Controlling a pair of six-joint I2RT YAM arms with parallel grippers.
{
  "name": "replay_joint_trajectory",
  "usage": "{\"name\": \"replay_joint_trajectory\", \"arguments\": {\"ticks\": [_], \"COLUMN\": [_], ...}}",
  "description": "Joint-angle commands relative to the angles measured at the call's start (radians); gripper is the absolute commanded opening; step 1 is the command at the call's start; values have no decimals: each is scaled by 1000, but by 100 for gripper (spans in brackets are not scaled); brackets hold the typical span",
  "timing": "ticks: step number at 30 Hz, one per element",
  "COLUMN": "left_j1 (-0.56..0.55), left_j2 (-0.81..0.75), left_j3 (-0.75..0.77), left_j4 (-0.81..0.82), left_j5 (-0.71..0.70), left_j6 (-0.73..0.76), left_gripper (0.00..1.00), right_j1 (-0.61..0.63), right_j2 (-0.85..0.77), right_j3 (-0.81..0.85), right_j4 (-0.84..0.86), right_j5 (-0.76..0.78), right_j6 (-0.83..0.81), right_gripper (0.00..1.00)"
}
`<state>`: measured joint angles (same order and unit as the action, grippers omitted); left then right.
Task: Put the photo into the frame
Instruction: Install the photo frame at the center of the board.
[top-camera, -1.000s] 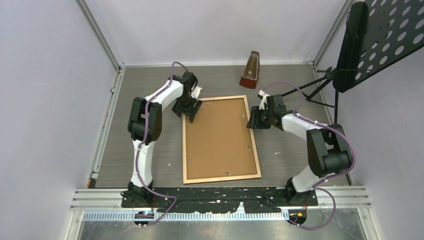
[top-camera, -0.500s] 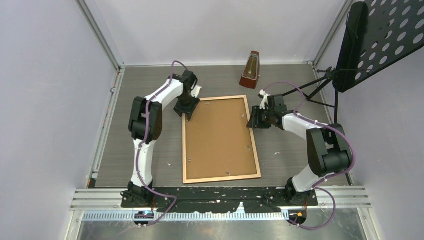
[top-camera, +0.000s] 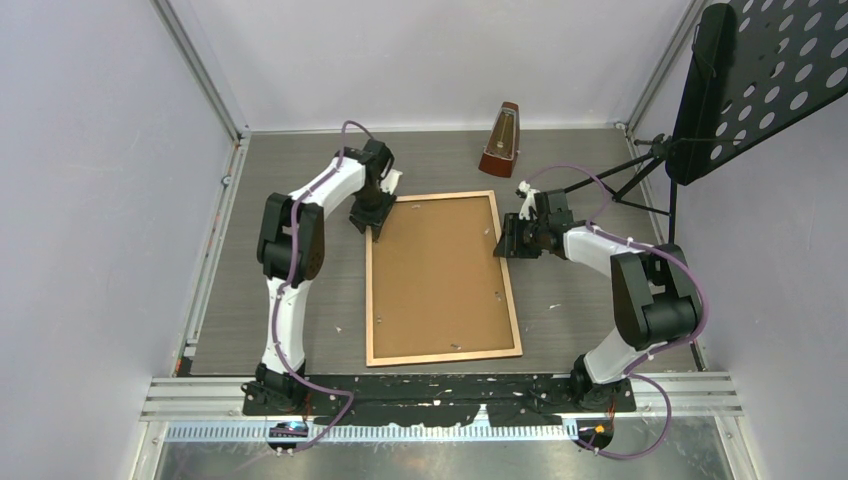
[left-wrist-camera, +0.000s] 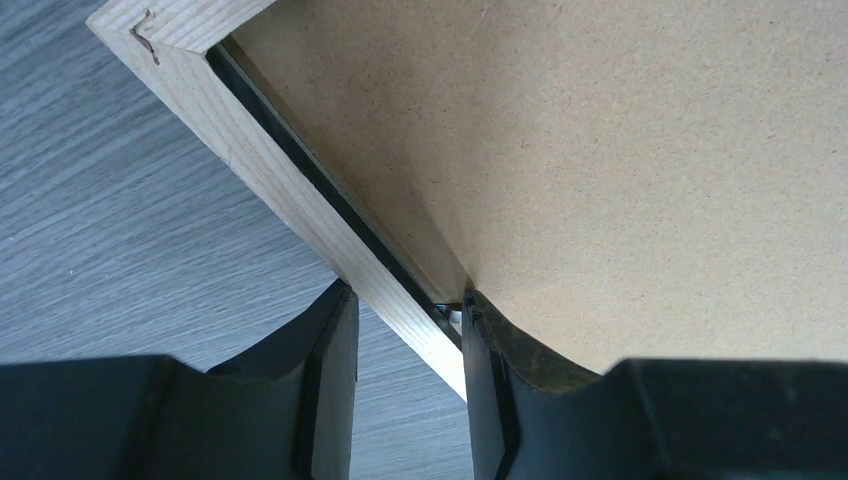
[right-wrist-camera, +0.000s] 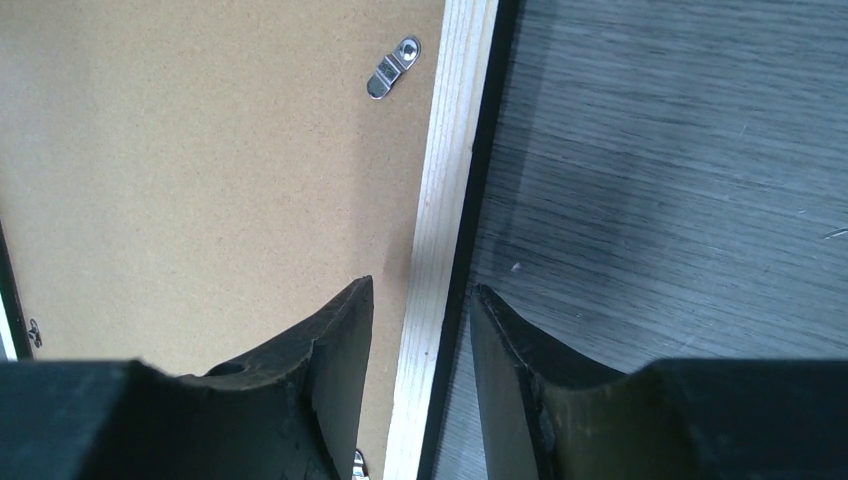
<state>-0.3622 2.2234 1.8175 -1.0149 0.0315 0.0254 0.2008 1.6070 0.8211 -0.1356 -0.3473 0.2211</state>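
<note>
Frame (top-camera: 445, 356): flat on the table (top-camera: 300, 200), wood back side up, between the two arms.
Brown board (top-camera: 440, 270): lying inside the frame, filling it up.
Photo: not to be seen anywhere; maybe under the brown board, but no way to tell.
Left gripper (left-wrist-camera: 408, 300): down at the frame's left side, near the far corner. One finger outside over the table, one inside at the board's rim, wood edge in between. Snug, yet hard to say if squeezing or just hugging.
Right gripper (right-wrist-camera: 420, 285): down at the frame's right side, fingers apart, one over the board and one over the table. Little gap showing next to the wood edge, so not pinching.
Just changed: a partial closing of the left gripper since a second ago. No move by the right gripper, the frame or the board.
Meaning for the task: probably close to the end, with the back already covered. More like lining up or pressing the edges than lifting.
Still to do: maybe turning the small metal clip (right-wrist-camera: 392, 68) and its mates to lock the board.
Watch out: easy to shove the frame crooked by pushing on one side only.
</note>
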Motion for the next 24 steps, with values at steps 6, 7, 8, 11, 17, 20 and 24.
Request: {"name": "replay_joint_trajectory", "arguments": {"ticks": [6,7,8,11,17,20,24], "left_j1": [6,6,5,5,5,6,6], "left_j2": [-46,-48,-50,-55,-56,-55,-68], "left_j3": [-43,-49,-55,-67,-59,-46,-46], "left_j4": [27,30,30,34,36,35,38], "left_j5": [36,37,38,39,47,47,46], "left_j6": [14,14,15,22,24,21,11], "left_gripper": [26,25,24,24,29,40,57], "right_j1": [-7,-7,-8,-8,-9,-9,-10], "right_j2": [5,5,5,5,8,9,11], "right_j3": [26,26,26,27,29,29,29], "right_j4": [30,30,30,30,30,30,30], "right_j5": [-14,-13,-13,-13,-13,-13,-16], "right_j6": [11,11,11,11,11,11,12], "right_gripper": [47,47,47,47,46,46,46]}}
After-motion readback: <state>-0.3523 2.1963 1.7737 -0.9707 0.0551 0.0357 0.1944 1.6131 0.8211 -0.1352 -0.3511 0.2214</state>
